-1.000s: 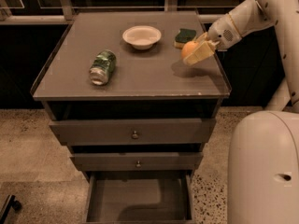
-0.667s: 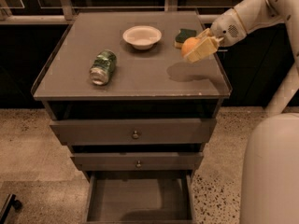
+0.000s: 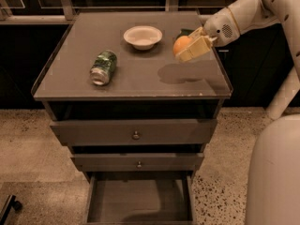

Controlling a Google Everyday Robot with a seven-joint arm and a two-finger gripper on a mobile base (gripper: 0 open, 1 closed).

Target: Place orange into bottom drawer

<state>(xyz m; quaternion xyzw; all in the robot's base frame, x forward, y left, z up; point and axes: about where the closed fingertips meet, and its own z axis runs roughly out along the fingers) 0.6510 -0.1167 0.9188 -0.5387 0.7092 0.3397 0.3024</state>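
One gripper pinches the orange above the grey cabinet top; speckled floor below.

Orange: bright orange, plain, clasped in the cream-coloured gripper above the right rear of the cabinet top. Bowl: white. Can: green with pale markings, silver end. Cabinet top and bottom drawer: plain grey. Floor: beige, dark-speckled.
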